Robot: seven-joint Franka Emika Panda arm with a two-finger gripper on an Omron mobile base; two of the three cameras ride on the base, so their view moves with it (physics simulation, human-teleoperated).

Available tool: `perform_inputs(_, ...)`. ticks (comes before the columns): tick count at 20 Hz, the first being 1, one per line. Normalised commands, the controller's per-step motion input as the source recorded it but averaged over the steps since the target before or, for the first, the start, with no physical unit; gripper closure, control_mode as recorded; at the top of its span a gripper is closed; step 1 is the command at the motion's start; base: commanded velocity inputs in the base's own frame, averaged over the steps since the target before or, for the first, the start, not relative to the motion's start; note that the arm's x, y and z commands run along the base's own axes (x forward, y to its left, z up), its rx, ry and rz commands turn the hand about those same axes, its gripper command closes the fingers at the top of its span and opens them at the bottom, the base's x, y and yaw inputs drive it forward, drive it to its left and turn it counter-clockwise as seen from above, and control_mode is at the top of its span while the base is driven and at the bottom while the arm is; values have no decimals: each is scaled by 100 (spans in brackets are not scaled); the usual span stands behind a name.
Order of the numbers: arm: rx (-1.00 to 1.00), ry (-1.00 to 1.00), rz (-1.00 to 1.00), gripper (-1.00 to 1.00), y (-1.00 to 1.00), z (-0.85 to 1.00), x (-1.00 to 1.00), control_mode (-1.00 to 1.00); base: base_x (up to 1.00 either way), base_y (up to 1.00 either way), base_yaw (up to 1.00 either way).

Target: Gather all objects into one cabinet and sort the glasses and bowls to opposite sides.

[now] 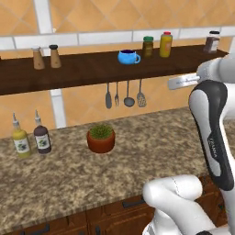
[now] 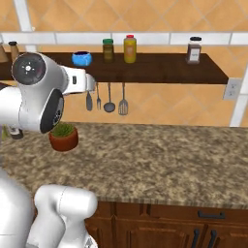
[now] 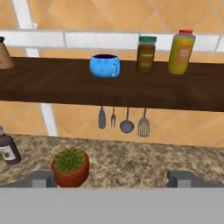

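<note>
Blue cup [image 3: 104, 65] on plank shelf [image 3: 52, 83]; handle plain from hand view; tool [image 3: 111, 178] spread wide, empty.

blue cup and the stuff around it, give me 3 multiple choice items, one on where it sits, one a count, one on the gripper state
1. Where is the blue cup?
A. on the granite counter
B. on the dark wood shelf
C. in the gripper

2. How many utensils hang under the shelf?
A. two
B. four
C. six

3. How does the gripper stand in the hand view?
A. open, holding nothing
B. shut on the cup
C. shut on the potted plant

Answers: 1 B, it stands on the plank left of a green-lidded jar. 2 B, four hang in a row. 3 A, the fingertips sit wide apart with the potted plant beyond them.
</note>
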Motion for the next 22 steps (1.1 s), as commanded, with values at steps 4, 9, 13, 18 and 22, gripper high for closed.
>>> perform_inputs(4, 14, 2, 15, -100, -35, 100, 0, -100, 0, 0, 0)
perform_inputs(9, 2, -6, 11, -100, -10, 18, 17, -100, 0, 0, 0)
perform_inputs(13, -1, -2, 0, -100, 0, 18, 65, -100, 0, 0, 0)
perform_inputs(18, -3, 0, 0, -100, 0, 1, 69, -100, 0, 0, 0)
perform_inputs(22, -2, 0, 1, -100, 1, -4, 71, -100, 0, 0, 0)
